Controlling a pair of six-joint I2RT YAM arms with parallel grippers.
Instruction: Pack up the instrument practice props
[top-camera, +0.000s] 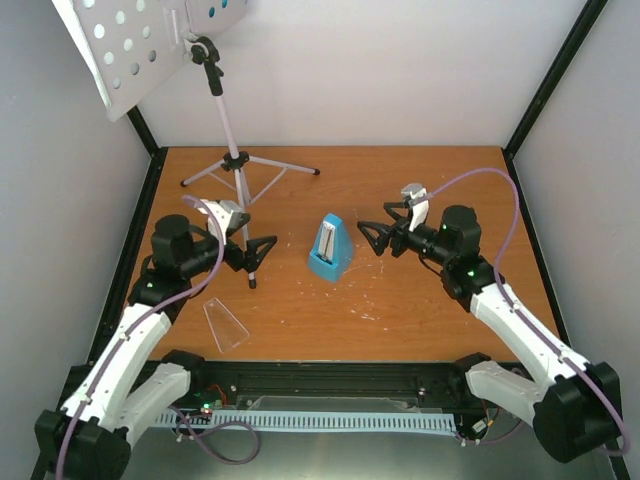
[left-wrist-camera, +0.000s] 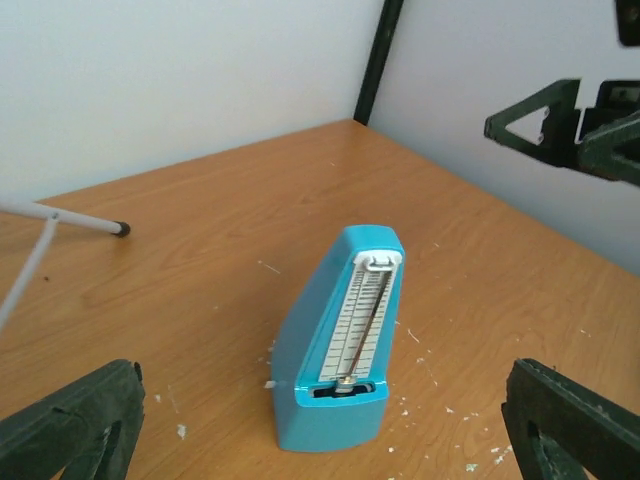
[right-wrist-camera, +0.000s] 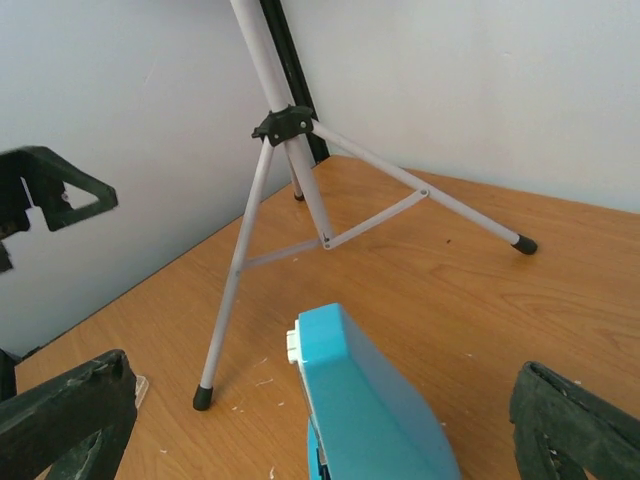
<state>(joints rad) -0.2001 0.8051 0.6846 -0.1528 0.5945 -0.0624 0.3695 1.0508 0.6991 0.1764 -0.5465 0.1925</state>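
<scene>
top view. metronome (top-camera: 330, 247), light blue, stands upright near the middle of the tabletop (top-camera: 450, 320), between the two grippers and touching neither. its scale and pendulum are uncovered and face the left arm; the right wrist view shows its plain back. the clear cover (top-camera: 226, 325) lies flat on the wood, front left, well apart from the metronome. stand (top-camera: 130, 45): white perforated desk, tilted, at the upper left and partly cut off by the frame edge; its grey tripod (top-camera: 237, 160) rests on the rear left of the tabletop, one leg reaching forward to just beside the left gripper (top-camera: 262, 250). left fingers are spread wide and grip nothing. the right gripper (top-camera: 372, 240) points at the metronome from the right, fingers likewise spread wide and empty. white specks (left-wrist-camera: 405, 400) dot the wood around the metronome.
</scene>
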